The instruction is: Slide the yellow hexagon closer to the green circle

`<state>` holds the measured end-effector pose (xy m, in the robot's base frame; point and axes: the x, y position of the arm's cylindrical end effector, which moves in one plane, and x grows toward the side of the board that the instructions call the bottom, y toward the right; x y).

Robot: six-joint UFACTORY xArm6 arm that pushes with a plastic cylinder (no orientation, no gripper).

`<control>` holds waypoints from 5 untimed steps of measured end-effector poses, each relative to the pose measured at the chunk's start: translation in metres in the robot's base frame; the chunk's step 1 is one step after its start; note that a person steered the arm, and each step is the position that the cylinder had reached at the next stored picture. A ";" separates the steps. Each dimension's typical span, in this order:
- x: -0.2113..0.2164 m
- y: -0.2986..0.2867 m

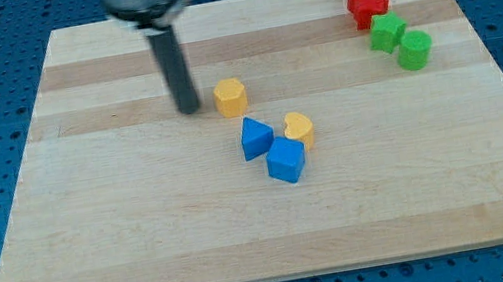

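The yellow hexagon (230, 96) lies near the middle of the wooden board (144, 229), a little above centre. My tip (188, 109) rests on the board just to the view's left of the hexagon, a small gap apart. The green circle (414, 49) sits far off at the view's upper right, touching a green star-like block (387, 32) above and left of it.
Two red blocks (364, 0) are stacked close together above the green ones at the view's top right. A blue triangle (255, 137), a blue cube (286, 161) and a yellow heart (298, 128) cluster below and right of the hexagon.
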<state>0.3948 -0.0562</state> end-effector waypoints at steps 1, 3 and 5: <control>0.001 0.071; 0.004 0.045; 0.005 0.158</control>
<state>0.4000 0.1018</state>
